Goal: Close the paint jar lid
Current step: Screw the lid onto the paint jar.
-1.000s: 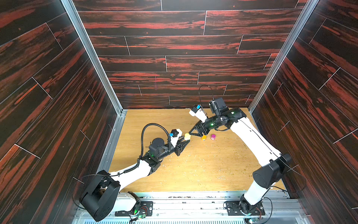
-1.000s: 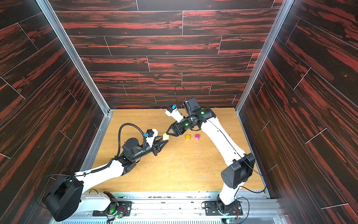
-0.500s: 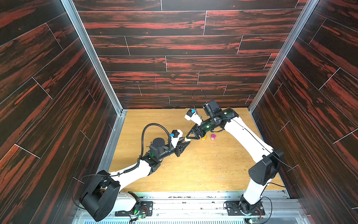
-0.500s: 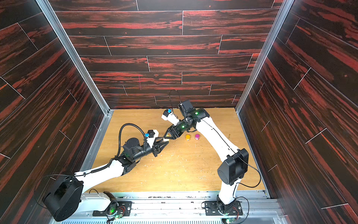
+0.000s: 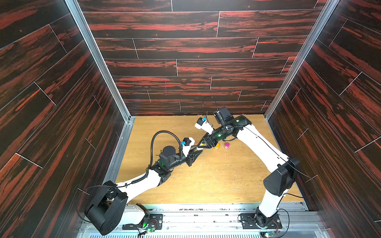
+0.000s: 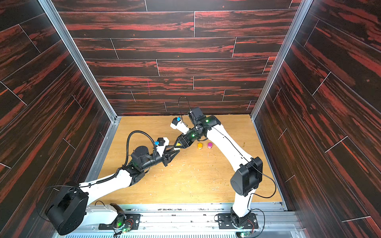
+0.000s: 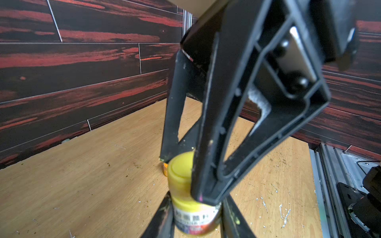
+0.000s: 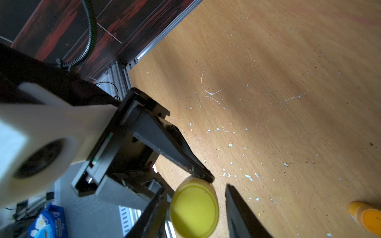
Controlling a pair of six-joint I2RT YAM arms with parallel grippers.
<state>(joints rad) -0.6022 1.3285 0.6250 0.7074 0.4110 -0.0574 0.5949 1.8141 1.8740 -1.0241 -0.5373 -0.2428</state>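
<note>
The paint jar is small, with yellow paint and a printed label, and my left gripper is shut on its body above the wooden floor. Its yellow lid sits on top of it. My right gripper is open and straddles the lid: one finger lies close against the lid's rim and the other stands a small gap away. In both top views the two grippers meet tip to tip at mid-floor, left gripper and right gripper, with a yellow patch of the jar showing through.
An orange jar and a pink jar stand on the floor just right of the right gripper; the orange jar also shows in the right wrist view. Dark wood-pattern walls enclose the floor, which is speckled with paint flecks.
My right arm has come down and left onto the jar in the left gripper, and its jaws have narrowed round the lid. The left arm has held still.
</note>
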